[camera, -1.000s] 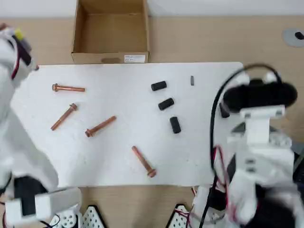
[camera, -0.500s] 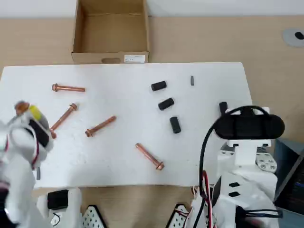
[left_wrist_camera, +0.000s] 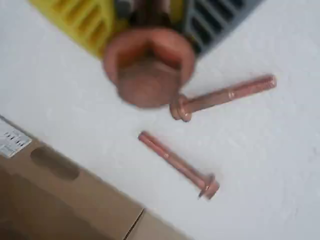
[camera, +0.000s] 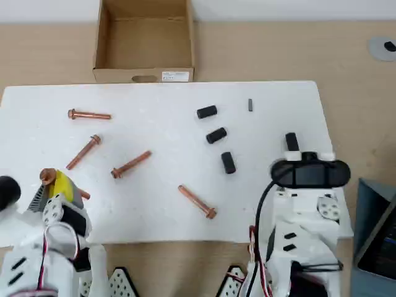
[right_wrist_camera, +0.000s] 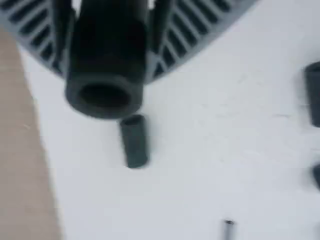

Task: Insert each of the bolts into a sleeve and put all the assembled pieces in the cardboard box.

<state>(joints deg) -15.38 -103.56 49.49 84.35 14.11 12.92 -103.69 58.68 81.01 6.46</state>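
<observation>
My left gripper [camera: 57, 185] [left_wrist_camera: 150, 20], with one yellow and one grey finger, is shut on a copper bolt [camera: 48, 176] [left_wrist_camera: 149, 65] over the near left of the white mat. Several more bolts lie on the mat, among them two at the left [camera: 90, 115] [camera: 83, 151], one mid-left [camera: 130, 164] and one near the front [camera: 197, 202]. My right gripper [right_wrist_camera: 106, 55] is shut on a black sleeve [right_wrist_camera: 105, 92], above a loose sleeve [right_wrist_camera: 135, 140] [camera: 291, 141]. Three other sleeves [camera: 216, 135] lie mid-mat. The cardboard box [camera: 142, 74] stands open at the back.
A small dark pin [camera: 250, 105] lies behind the sleeves. The white mat [camera: 154, 216] covers most of the wooden table. A grey object [camera: 377, 235] stands at the right edge, and a round grey disc [camera: 383, 46] sits at the far right corner.
Both arms have drawn back toward the near edge; the left one swung down from the far left with the bolt in it. The front bolt has shifted slightly to the right.
</observation>
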